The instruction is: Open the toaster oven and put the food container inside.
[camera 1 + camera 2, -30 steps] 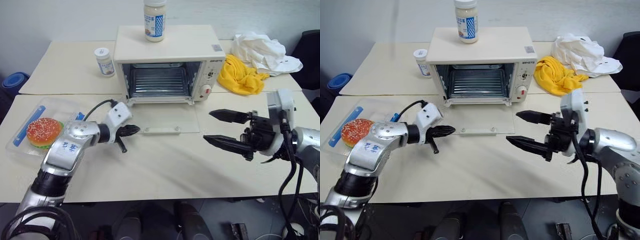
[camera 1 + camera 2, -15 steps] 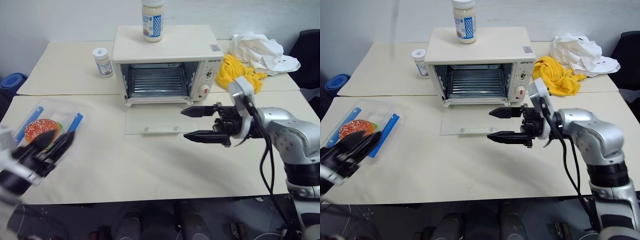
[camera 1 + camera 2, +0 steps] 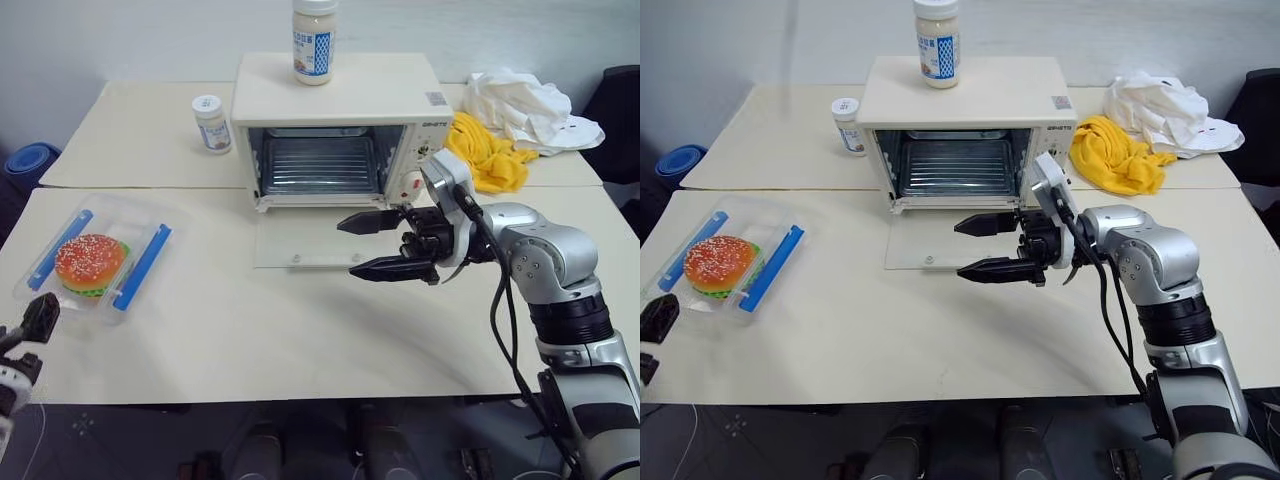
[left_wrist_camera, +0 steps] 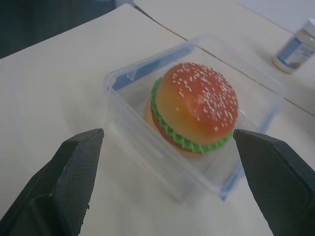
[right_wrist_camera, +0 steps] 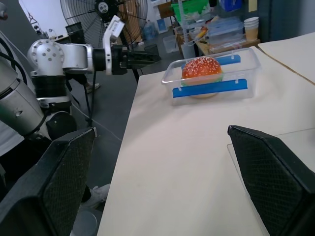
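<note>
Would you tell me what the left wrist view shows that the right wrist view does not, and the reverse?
Left wrist view, not the right: a small white-lidded jar beyond the food container, and the open left gripper framing it. Right wrist view, not the left: the left arm seen from across the table, a standing fan, and the open right gripper. Both: the container with its burger on the cream table.

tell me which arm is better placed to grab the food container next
Left, likely. Its open claw faces the food container from close by, while the right claw hangs over the toaster oven door, across the table.
</note>
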Controlling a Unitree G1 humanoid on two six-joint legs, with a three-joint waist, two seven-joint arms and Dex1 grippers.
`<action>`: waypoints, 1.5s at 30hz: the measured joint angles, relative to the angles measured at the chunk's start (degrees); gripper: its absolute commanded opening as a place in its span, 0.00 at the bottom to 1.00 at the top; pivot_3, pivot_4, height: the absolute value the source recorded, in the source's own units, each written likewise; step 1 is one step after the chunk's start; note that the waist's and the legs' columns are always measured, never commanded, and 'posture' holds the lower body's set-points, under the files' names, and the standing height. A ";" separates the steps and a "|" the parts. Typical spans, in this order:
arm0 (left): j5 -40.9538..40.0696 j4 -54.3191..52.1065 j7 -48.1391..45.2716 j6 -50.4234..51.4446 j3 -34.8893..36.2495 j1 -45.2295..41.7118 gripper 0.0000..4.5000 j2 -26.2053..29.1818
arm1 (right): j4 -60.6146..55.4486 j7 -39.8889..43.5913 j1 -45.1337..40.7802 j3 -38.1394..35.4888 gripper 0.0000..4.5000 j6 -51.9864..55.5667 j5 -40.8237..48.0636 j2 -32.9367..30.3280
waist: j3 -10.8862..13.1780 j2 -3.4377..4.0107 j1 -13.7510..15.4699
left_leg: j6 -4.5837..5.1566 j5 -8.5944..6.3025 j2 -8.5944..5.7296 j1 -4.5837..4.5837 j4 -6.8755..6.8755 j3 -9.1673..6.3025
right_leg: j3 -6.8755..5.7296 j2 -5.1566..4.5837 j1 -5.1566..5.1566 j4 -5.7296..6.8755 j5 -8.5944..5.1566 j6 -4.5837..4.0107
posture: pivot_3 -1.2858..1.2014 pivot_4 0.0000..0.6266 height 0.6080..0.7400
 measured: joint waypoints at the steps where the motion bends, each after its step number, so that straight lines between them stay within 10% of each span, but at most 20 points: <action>1: 1.15 2.27 2.73 0.00 -0.54 -1.95 0.99 0.04 | -0.82 -0.38 0.82 -0.69 1.00 0.36 0.22 -0.04 | 0.00 0.00 -0.02 | -0.01 -0.01 0.00 0.01 -0.03 0.01 | 0.00 0.00 -0.01 0.00 0.00 0.00 | 0.52 0.24 1.00; 13: 6.93 19.51 19.23 -0.03 -3.99 -15.51 0.99 0.36 | -7.01 -6.12 4.96 -4.81 1.00 3.60 1.77 -0.50 | -0.04 -0.08 0.19 | -0.06 -0.01 -0.02 -0.10 -0.02 0.05 | 0.00 -0.02 -0.12 0.01 0.01 0.02 | 0.52 0.24 1.00; 29: 9.72 38.07 22.09 -0.04 -15.55 -21.96 0.03 11.46 | -15.04 -11.85 11.50 -11.73 1.00 5.87 4.82 -5.07 | -0.06 -0.12 0.14 | -0.22 0.04 -0.01 -0.08 -0.08 0.04 | 0.01 -0.02 -0.15 0.03 0.01 0.02 | 0.52 0.24 1.00; 45: -16.84 48.61 12.54 0.05 -46.96 -27.40 0.01 24.34 | -23.96 -20.17 24.24 -23.76 1.00 9.89 11.94 -11.81 | -0.04 -0.19 0.51 | -0.22 0.05 -0.04 -0.22 -0.11 0.04 | 0.02 -0.10 -0.24 -0.01 0.02 0.03 | 0.52 0.24 1.00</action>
